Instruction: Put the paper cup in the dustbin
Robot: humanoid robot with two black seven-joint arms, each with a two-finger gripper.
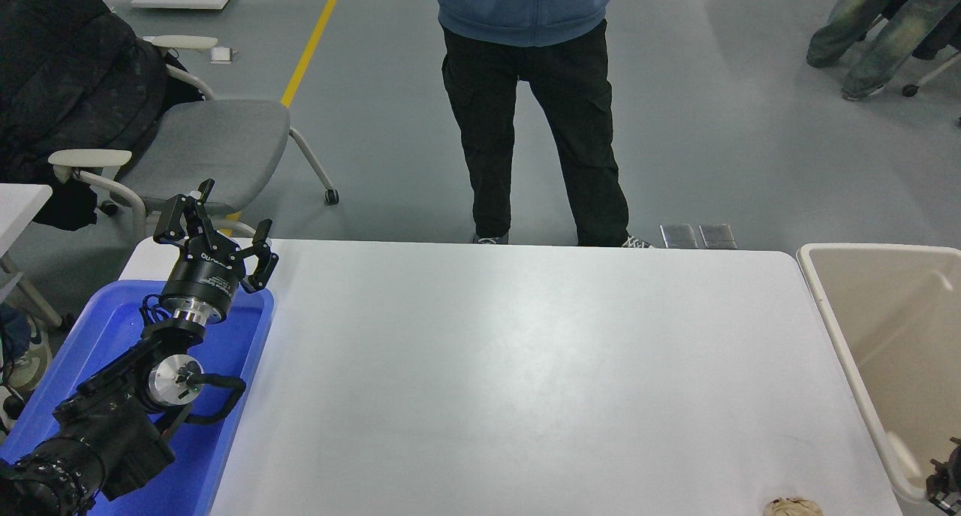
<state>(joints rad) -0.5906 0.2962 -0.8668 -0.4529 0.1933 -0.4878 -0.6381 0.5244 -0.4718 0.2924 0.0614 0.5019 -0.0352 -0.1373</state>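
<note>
The beige dustbin (814, 276) stands at the table's right end. A small pale rounded shape (904, 462) lies low inside it by the near wall; it looks like the paper cup, but it is too small to be sure. Only a black tip of my right gripper (944, 483) shows at the lower right edge, over the bin's near corner, with nothing seen in it. My left gripper (214, 227) is parked over the blue tray at the lower left, its fingers spread and empty.
A blue plastic tray (248, 366) lies under the left arm. A crumpled brown paper ball (793, 507) sits at the table's front edge. A person (533, 110) stands at the far side, and a grey chair (203, 144) stands at the far left.
</note>
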